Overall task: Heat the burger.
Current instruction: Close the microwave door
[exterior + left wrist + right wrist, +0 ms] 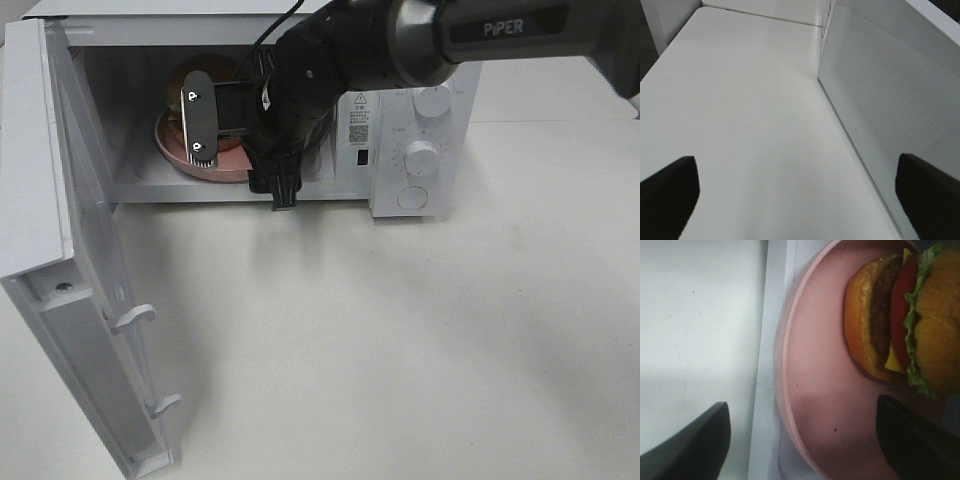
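Exterior high view showed my right hand reaching into the open microwave, whose door stood swung wide on the left. The burger sat inside the cavity on a pink plate, towards the back, and one of my fingers hid part of it. My right wrist view gave it more plainly: golden bun, dark patty, a yellow slice, red tomato and green lettuce, resting on the plate well in from the rim. The fingers of that hand stood wide apart, clamped on nothing. One hung over the plate, the other out by the microwave's front lip, and the plate's near rim lay between them. I could not tell whether either finger touched the plate. My left hand was out of the high view. Its own wrist view showed its fingers spread wide too, over the bare white surface just beside the door's dotted mesh panel, holding nothing.
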You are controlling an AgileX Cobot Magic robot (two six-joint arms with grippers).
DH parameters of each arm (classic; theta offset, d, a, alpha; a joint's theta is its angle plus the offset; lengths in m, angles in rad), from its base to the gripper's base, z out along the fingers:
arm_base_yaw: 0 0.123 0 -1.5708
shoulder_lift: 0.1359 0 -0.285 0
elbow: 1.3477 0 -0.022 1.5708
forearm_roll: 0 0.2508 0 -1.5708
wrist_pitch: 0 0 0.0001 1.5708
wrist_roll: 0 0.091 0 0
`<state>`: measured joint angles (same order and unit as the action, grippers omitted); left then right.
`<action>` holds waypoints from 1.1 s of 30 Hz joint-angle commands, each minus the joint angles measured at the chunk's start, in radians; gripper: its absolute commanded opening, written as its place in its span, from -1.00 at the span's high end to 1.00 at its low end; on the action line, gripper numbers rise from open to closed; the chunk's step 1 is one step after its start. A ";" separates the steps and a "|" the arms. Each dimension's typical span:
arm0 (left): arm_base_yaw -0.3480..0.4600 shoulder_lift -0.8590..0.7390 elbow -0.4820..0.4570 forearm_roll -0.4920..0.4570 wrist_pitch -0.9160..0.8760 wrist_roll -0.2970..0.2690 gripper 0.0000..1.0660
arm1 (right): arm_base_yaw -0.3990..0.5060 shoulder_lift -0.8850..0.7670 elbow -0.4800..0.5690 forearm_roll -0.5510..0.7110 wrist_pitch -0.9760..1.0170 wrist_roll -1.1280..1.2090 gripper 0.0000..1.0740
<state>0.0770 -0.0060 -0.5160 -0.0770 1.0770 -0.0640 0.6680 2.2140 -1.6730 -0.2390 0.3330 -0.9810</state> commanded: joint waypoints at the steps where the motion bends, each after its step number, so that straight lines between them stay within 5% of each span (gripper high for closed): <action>1: -0.002 -0.017 -0.001 -0.003 -0.011 -0.002 -0.87 | -0.002 -0.057 0.084 -0.009 -0.047 0.011 -0.47; 16: -0.002 -0.017 -0.001 -0.003 -0.011 -0.002 -0.87 | -0.002 -0.342 0.460 -0.013 -0.240 0.181 -0.42; 33: -0.002 -0.017 -0.001 -0.003 -0.011 -0.002 -0.87 | -0.002 -0.675 0.823 -0.005 -0.207 0.537 -0.42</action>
<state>0.0770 -0.0060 -0.5160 -0.0770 1.0770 -0.0640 0.6680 1.5980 -0.8880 -0.2460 0.1090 -0.5410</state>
